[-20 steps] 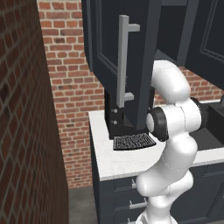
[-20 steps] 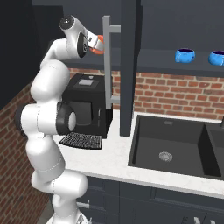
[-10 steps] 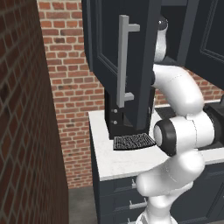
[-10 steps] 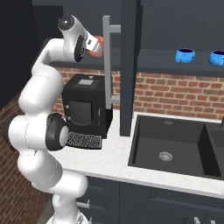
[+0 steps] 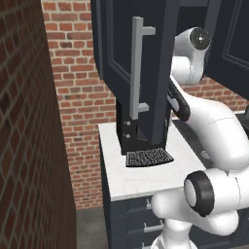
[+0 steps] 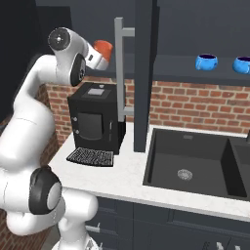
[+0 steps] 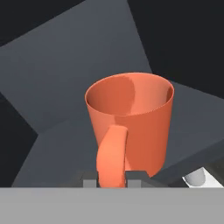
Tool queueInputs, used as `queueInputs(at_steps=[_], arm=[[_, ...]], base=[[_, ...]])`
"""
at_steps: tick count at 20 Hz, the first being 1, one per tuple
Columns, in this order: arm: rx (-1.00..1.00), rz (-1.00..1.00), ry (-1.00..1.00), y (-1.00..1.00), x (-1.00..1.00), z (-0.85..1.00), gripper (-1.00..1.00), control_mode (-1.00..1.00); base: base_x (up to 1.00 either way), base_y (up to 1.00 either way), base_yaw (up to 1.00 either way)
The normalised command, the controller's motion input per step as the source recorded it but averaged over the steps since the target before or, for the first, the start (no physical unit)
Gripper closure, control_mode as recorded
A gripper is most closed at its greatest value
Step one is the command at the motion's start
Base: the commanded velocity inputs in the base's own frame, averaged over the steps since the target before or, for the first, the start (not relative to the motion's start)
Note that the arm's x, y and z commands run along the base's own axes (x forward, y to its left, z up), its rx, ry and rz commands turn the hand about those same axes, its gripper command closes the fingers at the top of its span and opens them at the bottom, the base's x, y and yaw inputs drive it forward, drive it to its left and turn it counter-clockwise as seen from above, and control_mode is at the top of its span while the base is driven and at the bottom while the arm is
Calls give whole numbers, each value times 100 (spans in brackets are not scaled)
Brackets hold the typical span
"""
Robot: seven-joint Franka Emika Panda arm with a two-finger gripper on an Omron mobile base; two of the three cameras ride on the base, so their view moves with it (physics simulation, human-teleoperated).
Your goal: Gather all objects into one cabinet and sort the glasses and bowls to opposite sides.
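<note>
My gripper (image 7: 113, 180) is shut on the handle of the orange cup (image 7: 131, 127), which stands upright in front of a dark cabinet shelf (image 7: 65, 78). In the right base view the orange cup (image 6: 102, 48) hangs high, just left of the open cabinet door (image 6: 144, 73) and its long grey bar handle (image 6: 119, 73). Two blue bowls (image 6: 206, 61) (image 6: 241, 64) sit on the cabinet's shelf (image 6: 176, 66) to the right. In the left base view the door (image 5: 151, 73) hides the hand. The reddish-brown bowl is out of view.
A black coffee machine (image 6: 95, 117) with a grille tray (image 6: 90, 156) stands on the white counter (image 6: 112, 176) under the cup. A dark sink (image 6: 195, 161) lies to the right. A brick wall (image 5: 29, 121) closes the left side. Drawers (image 5: 141, 214) run below.
The arm has refolded: its elbow has sunk low toward the base. The hand with the cup has stayed by the door, sinking slightly.
</note>
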Motion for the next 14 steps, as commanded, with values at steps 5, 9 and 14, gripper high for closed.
queueInputs(at_steps=[5,9,14], arm=[[4,1,-5,-3,-100,39,100,-100],[3,2,0,0,-100,42,100,-100],[0,5,1,0,-100,4,100,-100]], base=[[0,0,0],[0,0,0],[0,0,0]])
